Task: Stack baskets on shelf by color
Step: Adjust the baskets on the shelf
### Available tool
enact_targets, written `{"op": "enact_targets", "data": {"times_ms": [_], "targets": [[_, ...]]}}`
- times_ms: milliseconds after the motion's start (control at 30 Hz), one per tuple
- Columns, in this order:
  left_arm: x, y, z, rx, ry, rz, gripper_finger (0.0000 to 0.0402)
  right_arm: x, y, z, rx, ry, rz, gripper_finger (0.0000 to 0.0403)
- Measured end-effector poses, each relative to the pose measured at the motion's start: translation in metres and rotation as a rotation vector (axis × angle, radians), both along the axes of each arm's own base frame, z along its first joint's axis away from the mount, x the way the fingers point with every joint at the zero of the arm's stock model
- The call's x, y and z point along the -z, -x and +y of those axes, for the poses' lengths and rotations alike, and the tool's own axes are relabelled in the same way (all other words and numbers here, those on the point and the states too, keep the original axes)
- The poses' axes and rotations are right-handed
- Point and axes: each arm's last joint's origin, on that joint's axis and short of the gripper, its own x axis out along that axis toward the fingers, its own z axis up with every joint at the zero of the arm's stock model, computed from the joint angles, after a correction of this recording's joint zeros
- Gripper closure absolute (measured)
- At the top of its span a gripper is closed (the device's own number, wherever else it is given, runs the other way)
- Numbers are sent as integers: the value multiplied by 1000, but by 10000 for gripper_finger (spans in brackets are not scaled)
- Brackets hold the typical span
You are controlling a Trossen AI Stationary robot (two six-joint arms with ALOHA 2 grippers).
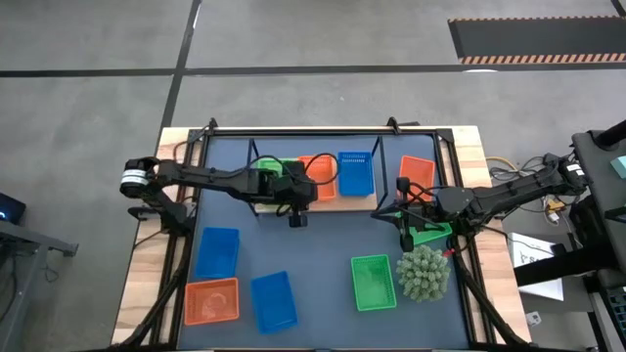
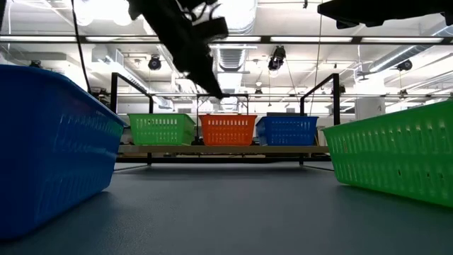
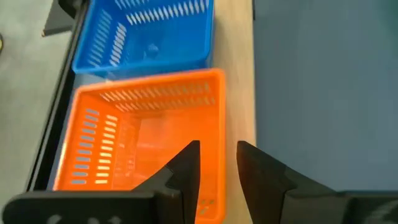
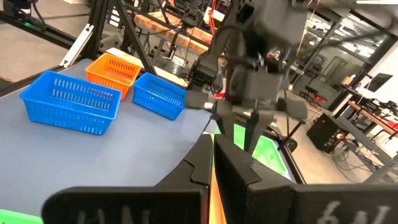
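Three baskets (image 2: 226, 130) are seen on the shelf (image 1: 323, 203) at twelve o'clock; the left gripper (image 3: 217, 168), parted, is clear of the orange basket, above and in front of it.

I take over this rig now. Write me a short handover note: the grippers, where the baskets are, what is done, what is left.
Left gripper: open, above the front edge of the shelf, by the orange basket on it.
Right gripper: shut, over the mat's right side near a green basket.
Done: one green, one orange and one blue basket stand side by side on the shelf.
Left: on the mat, two blue, two orange, two green, one at.
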Motion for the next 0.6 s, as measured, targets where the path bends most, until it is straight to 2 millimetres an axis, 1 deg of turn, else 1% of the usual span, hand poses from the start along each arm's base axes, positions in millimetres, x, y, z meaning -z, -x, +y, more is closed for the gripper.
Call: {"op": "enact_targets", "data": {"times_ms": [133,233,467,533,600], "targets": [[-16,9,-15,-16,59,-84,312,0,0,0,1,-9,2,394],[-21,15,-34,9,99,-119,312,0,0,0,1,-13,2,394],[-25,18,-87,181,112,-206,312,0,0,0,1,-41,3,394],[-25,20,-99,240,91,-202,312,-1,0,3,-9,-48,-5,394],[-27,22,-109,299,61,-213,312,-7,-3,5,-14,-63,-9,394]]}}
